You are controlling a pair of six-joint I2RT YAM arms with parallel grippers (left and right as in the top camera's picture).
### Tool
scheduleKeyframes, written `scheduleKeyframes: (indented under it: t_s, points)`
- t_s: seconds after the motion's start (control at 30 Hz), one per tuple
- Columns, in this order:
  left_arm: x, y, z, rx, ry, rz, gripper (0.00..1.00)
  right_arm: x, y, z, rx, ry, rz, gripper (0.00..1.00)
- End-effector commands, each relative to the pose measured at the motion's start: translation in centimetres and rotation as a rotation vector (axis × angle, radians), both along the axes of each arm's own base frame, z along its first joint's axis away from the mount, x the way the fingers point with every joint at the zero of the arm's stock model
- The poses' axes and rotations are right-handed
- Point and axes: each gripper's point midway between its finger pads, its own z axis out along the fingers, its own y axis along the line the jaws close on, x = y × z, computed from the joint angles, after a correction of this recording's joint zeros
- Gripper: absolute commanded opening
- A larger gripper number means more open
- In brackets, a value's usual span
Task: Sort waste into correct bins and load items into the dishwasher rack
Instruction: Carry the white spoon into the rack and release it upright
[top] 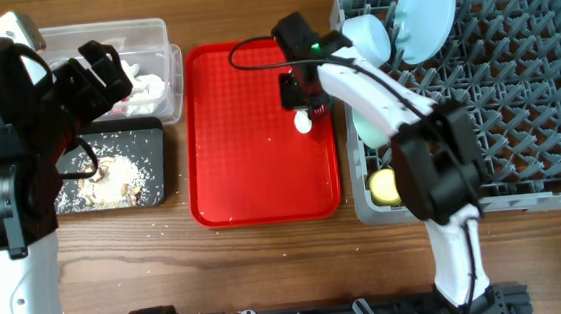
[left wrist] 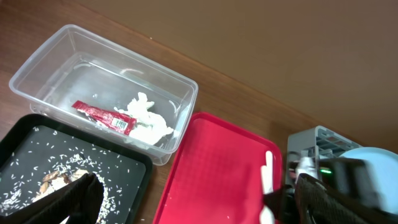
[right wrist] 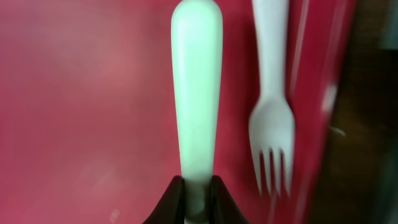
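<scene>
White plastic spoon (right wrist: 196,93) is over the flat red tray (top: 251,169), near its right edge, pinched at the neck by the right gripper (right wrist: 196,196). The black fingers are pressed together on its narrow part, and the handle sticks straight out ahead of them. I cannot tell whether it is lifted or resting on the tray.

It looks light, thin and smooth, so weight should be no trouble. Swivelling or slipping between the pads looks the likelier trouble, since the hold is at the neck. A hold nearer the middle would probably steady it. The plastic is likely stiff but may flex or snap under a hard squeeze.

Just beside the spoon lies the white plastic fork (right wrist: 272,121), apart from it and roughly parallel, its tines toward the gripper. It would probably handle the same way, best taken across the flat handle.

To the right stands the grey dishwasher rack (top: 517,108), holding the pale blue plate (top: 421,10), pale blue bowl (top: 369,38), mint green bowl (top: 367,130) and yellow cup (top: 383,186).

On the far left, the left gripper (top: 109,75) hangs spread wide and empty above the clear tub (left wrist: 37,68), which holds the red wrapper (left wrist: 102,117) and crumpled tissue (left wrist: 146,118). Rice scraps (left wrist: 62,171) lie in the black tray (left wrist: 18,134).
</scene>
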Motion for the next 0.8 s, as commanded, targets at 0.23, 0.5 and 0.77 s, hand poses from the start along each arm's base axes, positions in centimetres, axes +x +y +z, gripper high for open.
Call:
scheduleKeyframes:
  t_s: [0.23,0.5,0.77]
  points:
    - [0.0,0.4,0.5,0.018,-0.011,0.009,1.0,-6.4,-12.1,24.5,-0.039,-0.401,-0.112,0.04]
    - [0.0,0.4,0.5,0.018,-0.011,0.009,1.0,-12.3,-20.9,25.8,-0.252,-0.388,-0.181,0.05]
    - [0.0,0.4,0.5,0.018,-0.011,0.009,1.0,-13.5,-24.7,15.9,-0.45,-0.169,-0.209,0.05]
